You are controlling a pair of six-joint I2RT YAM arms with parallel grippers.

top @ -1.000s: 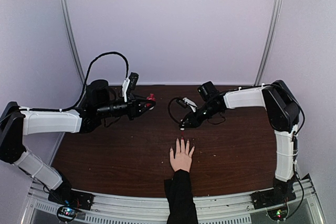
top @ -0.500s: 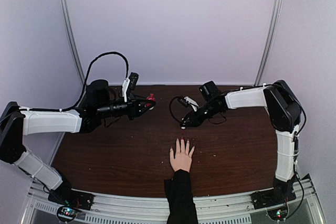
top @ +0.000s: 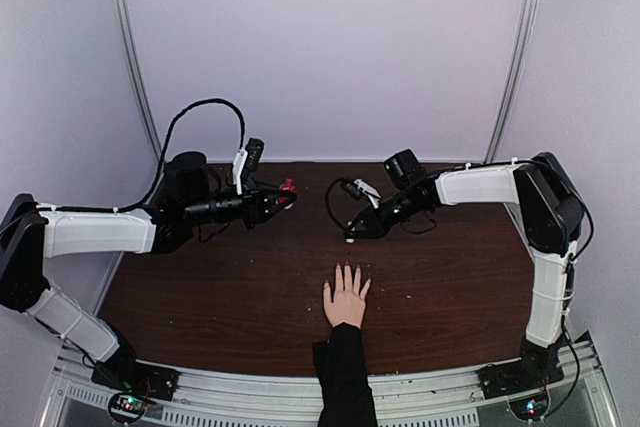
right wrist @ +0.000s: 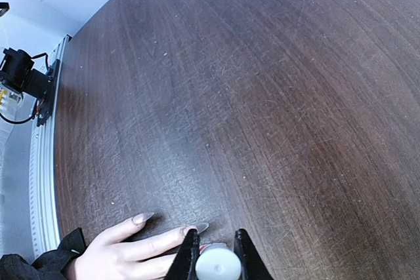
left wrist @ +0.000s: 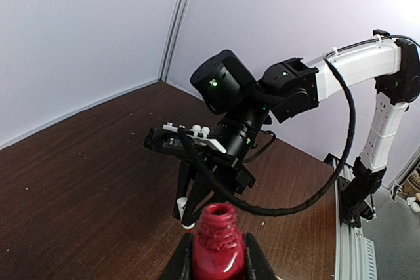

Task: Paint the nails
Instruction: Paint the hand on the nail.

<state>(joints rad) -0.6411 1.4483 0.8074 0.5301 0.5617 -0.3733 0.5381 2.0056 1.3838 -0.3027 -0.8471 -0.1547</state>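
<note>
A pale hand (top: pixel 347 297) with a black sleeve lies palm down on the dark wooden table, fingers pointing away. In the right wrist view two long nails (right wrist: pixel 143 216) look bare. A bit of red shows beside the cap, and I cannot tell whether it is a nail or the brush. My right gripper (right wrist: pixel 216 244) is shut on the white brush cap (right wrist: pixel 217 265), just beyond the fingertips (top: pixel 346 267). My left gripper (left wrist: pixel 218 257) is shut on the open red polish bottle (left wrist: pixel 217 244) and holds it above the table at back left (top: pixel 288 187).
The right arm's wrist and black cable (left wrist: pixel 223 90) fill the middle of the left wrist view. The table's metal front rail (top: pixel 300 387) runs under the sleeve. The purple back wall (top: pixel 320 67) closes the far side.
My right gripper has shifted slightly up and away from the fingertips with the cap. The left arm and the hand have not moved.
</note>
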